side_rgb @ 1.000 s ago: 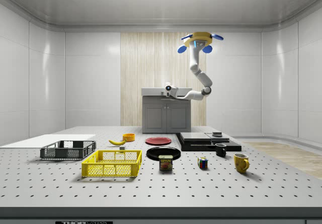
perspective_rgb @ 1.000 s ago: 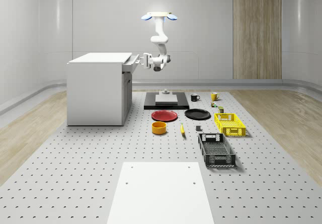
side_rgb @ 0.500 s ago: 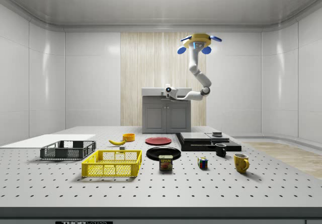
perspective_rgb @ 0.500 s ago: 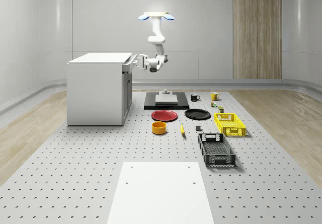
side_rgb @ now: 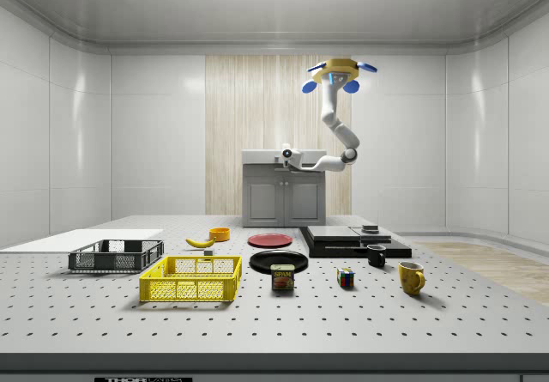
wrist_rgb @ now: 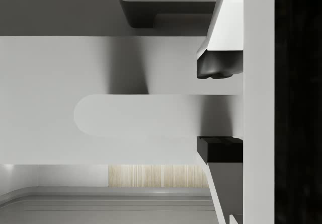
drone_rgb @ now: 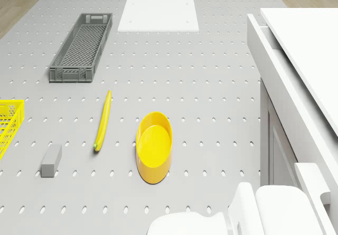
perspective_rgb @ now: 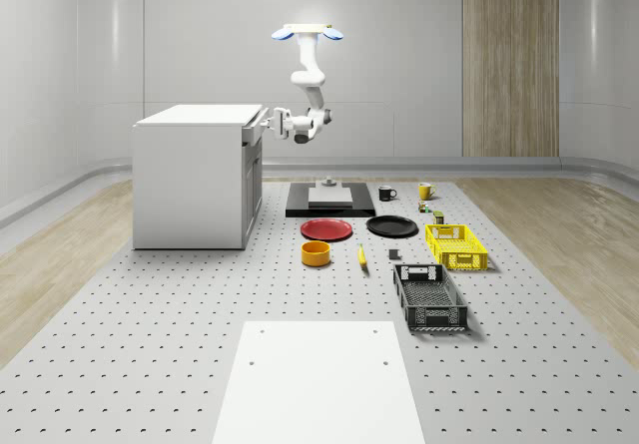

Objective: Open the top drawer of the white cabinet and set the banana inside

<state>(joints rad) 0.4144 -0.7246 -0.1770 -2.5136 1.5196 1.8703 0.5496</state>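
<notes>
Hovers in the air as a drone (perspective_rgb: 305, 32) at about one o'clock from the white cabinet (perspective_rgb: 190, 180) in the whole-scene view, clear of its front, likely to leave the top drawer (drone_rgb: 274, 60) room to slide out. Reaches down and across to bring the gripper (wrist_rgb: 217, 108) level with the handle (wrist_rgb: 141, 116). Fingers (wrist_rgb: 215, 65) apart, one on each side of the bar, ready to close; hard to say whether either pad touches it. No banana (drone_rgb: 103, 120) in hand: lying on the table (perspective_rgb: 150, 344) at four o'clock from the cabinet, just beside the yellow bowl (drone_rgb: 153, 146), waiting for the drawer.
</notes>
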